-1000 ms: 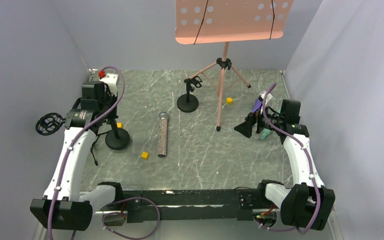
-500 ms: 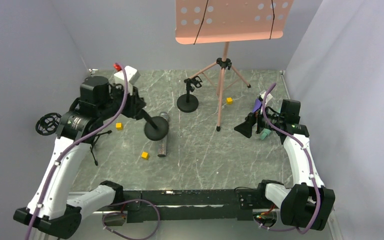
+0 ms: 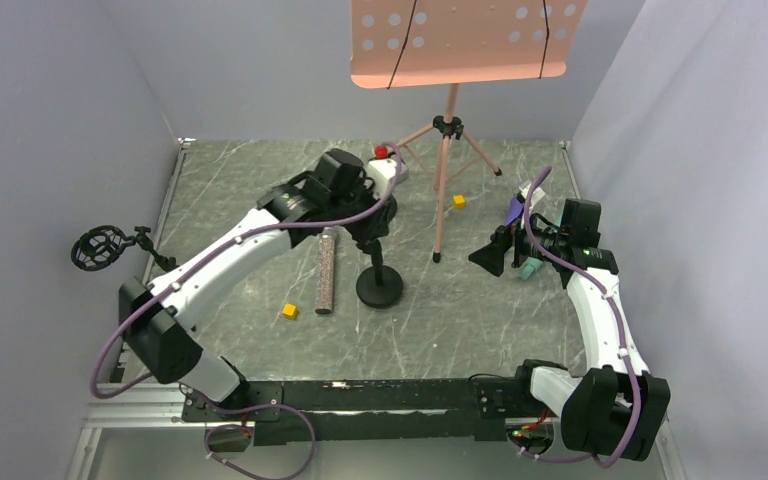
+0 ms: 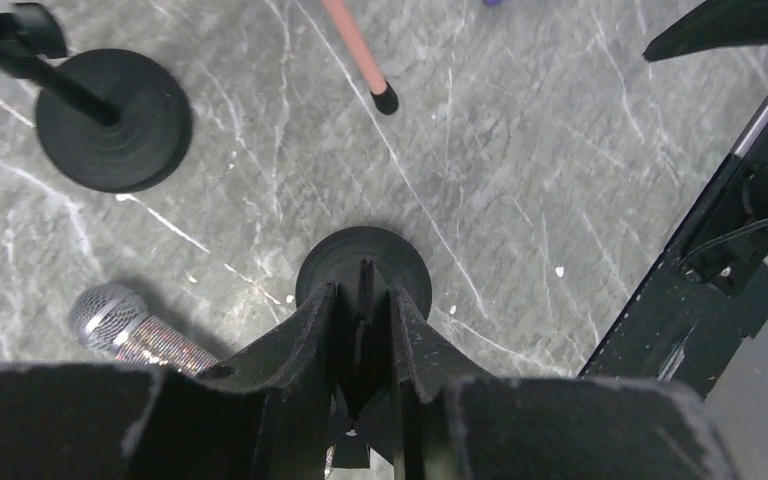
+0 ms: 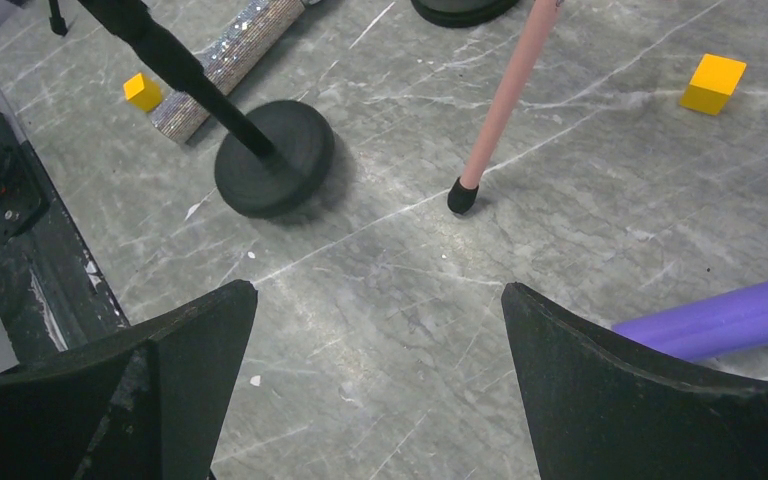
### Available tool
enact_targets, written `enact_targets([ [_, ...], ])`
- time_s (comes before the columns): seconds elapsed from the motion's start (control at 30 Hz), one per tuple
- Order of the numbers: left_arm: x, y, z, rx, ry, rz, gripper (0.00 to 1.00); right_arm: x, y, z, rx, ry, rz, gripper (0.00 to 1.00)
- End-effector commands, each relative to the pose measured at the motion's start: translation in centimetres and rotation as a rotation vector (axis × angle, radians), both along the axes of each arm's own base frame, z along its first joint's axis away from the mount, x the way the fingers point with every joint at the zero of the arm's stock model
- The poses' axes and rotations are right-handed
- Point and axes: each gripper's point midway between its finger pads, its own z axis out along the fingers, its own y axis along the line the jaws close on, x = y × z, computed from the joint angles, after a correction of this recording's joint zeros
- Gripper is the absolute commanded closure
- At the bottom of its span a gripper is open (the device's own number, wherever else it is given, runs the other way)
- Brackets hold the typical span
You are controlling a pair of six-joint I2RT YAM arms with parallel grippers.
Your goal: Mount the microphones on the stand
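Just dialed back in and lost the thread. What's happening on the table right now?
The left claw is shut on the pole of a black round-base mic stand, holding it beside the glittery microphone, which lies flat. The right claw is open near the purple microphone. No microphone is seen on a stand yet.

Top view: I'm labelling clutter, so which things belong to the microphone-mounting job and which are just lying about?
Job: glittery microphone, purple microphone, mint-green microphone, black microphone stand in the left gripper, second black stand.
Lying about: yellow cubes, pink music stand.
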Motion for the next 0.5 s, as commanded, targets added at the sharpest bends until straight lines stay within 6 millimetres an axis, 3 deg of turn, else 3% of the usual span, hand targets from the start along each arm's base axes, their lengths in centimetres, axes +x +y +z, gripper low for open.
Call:
enact_targets([
  [0.0,1.1,-3.4,5.0,-0.093,-0.175,-0.071,1.0,0.4,-0.2,1.2,-0.016,-0.051,0.009,0.0],
  [0.2,0.8,-4.3,3.0,-0.037,-0.164,-0.088,0.96,0.4,-0.3,1.2,-0.017,-0.051,0.007,0.0],
  [0.33,0.6,-4.1,2.1,-0.03,-0.141,-0.065,0.68,0.5,-0.3,1.0,-0.018,-0.045,0.006,0.0],
  [0.47,0.4,-3.5,2.5,-0.049,-0.152,-0.032,0.39,0.6,-0.3,0.9,-0.016,-0.038,0.007,0.0],
])
